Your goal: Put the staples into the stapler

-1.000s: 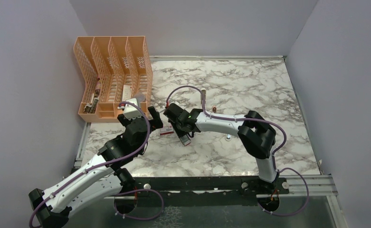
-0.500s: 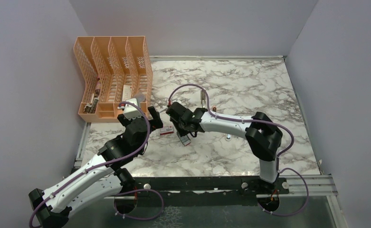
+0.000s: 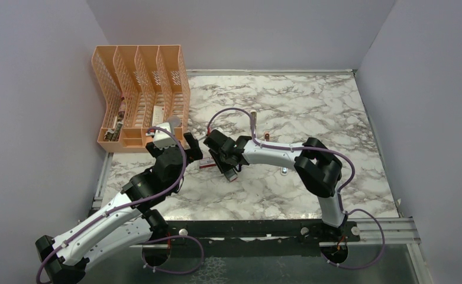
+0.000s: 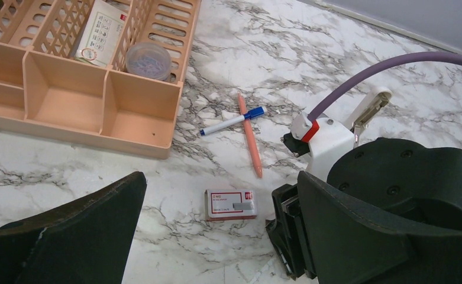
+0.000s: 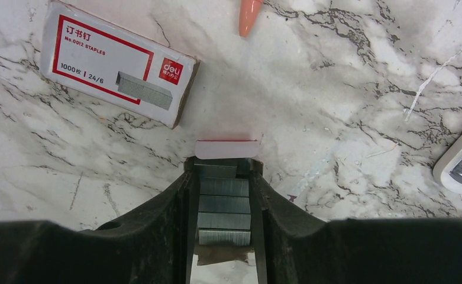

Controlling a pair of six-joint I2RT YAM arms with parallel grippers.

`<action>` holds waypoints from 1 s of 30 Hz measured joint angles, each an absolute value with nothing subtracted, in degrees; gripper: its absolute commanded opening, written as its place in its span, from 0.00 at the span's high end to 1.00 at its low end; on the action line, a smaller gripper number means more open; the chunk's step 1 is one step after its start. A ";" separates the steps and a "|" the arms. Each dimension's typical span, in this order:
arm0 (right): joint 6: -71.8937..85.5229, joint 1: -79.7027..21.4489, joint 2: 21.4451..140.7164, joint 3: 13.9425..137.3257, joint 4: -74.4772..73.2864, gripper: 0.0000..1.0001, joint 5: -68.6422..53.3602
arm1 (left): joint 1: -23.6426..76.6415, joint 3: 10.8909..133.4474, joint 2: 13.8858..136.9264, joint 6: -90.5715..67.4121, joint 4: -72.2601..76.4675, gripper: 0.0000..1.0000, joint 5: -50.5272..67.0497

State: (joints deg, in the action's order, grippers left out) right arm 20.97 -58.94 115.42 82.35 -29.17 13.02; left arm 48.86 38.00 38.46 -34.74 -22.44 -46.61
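Grey metal in short ribbed strips: your staples (image 5: 223, 204) lie end to end in a shallow cardboard tray with a white, red-edged tab at its front. They sit on the marble table (image 3: 311, 106) just beside the red-and-white box (image 5: 119, 70), off its near right corner in the right wrist view, without touching it. The box lies flat, printed face up, with a picture of a staple strip on it.

Your right gripper (image 5: 223, 165) is low over the table, and its two black fingers (image 5: 175, 207) run along both long sides of the tray. They sit hard up against it. You cannot tell from these views whether they are pinching it or have just let go. The right arm reaches in towards the box from the right, elbow bent and forearm nearly level.

The stapler (image 5: 460, 158), white with a silver inner part, lies well to the right of the box at the edge of the right wrist view.

Your left gripper (image 4: 221, 180) hangs to the left of the box with its jaws spread wide and nothing between them. The left arm stretches up from its base towards the box. An orange pen (image 4: 250, 135) lies just beyond the box.
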 measured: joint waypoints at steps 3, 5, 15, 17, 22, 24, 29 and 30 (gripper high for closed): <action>20.97 -58.94 115.42 82.35 -29.17 0.57 13.02 | 48.86 38.00 38.46 -34.74 -22.44 0.01 -46.68; 20.97 -58.94 115.42 82.35 -29.15 0.57 13.02 | 48.86 38.00 38.46 -34.76 -22.44 0.01 -46.72; 20.93 -58.94 115.72 83.37 -29.15 0.56 13.02 | 48.86 37.95 38.46 -34.76 -22.44 0.01 -46.78; 20.93 -58.94 115.72 83.55 -29.08 0.56 12.99 | 48.86 37.89 38.46 -34.76 -22.46 0.01 -46.78; 20.91 -58.96 115.83 83.99 -29.04 0.57 13.02 | 48.86 37.80 38.46 -34.76 -22.44 0.01 -46.78; 20.91 -58.96 115.96 84.07 -28.99 0.60 13.02 | 48.86 37.80 38.44 -34.76 -22.44 0.01 -46.81; 20.93 -58.98 116.84 84.18 -28.84 0.62 13.02 | 48.86 37.78 38.15 -34.79 -22.46 0.01 -46.85; 20.93 -58.98 116.90 84.27 -28.86 0.62 13.02 | 48.86 37.78 38.04 -34.81 -22.44 0.01 -46.87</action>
State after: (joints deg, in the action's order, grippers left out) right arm 20.93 -58.98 116.90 84.27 -28.86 13.02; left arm 48.86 37.78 38.04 -34.81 -22.44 -46.87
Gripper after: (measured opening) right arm 0.380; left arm 0.987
